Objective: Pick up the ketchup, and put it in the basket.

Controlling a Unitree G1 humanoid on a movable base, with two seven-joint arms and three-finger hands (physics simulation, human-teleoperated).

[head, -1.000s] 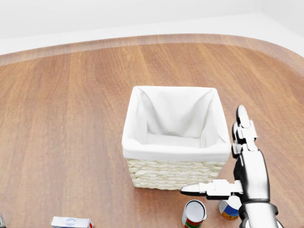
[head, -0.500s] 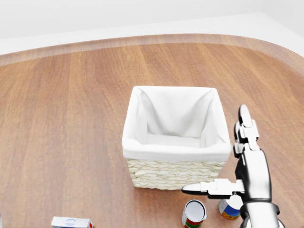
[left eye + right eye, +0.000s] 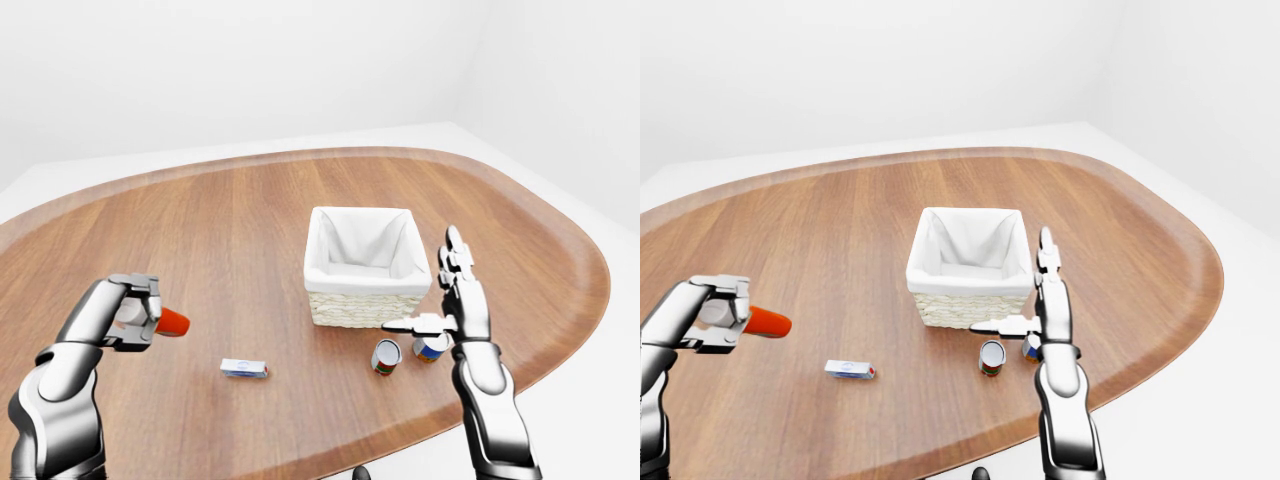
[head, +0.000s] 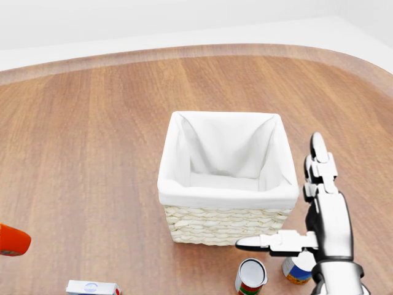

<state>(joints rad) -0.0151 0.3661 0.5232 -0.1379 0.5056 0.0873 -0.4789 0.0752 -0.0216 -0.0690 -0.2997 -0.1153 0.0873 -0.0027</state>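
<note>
The ketchup [image 3: 171, 322] is a red bottle held on its side in my left hand [image 3: 136, 311], which is shut on it above the table at the left of the left-eye view. Its red end just shows at the left edge of the head view [image 4: 12, 239]. The wicker basket [image 4: 227, 198] with a white liner stands in the middle of the table, well to the right of the ketchup. My right hand [image 3: 425, 285] is open and empty, fingers pointing up, just to the right of the basket.
Two cans [image 4: 250, 275] [image 4: 296, 269] stand below the basket, close under my right hand. A small white and blue box [image 4: 92, 287] lies at the lower left. The oval wooden table's edge [image 3: 560, 330] curves round on the right.
The ketchup's red end has come into the head view at its left edge. My right hand has barely shifted.
</note>
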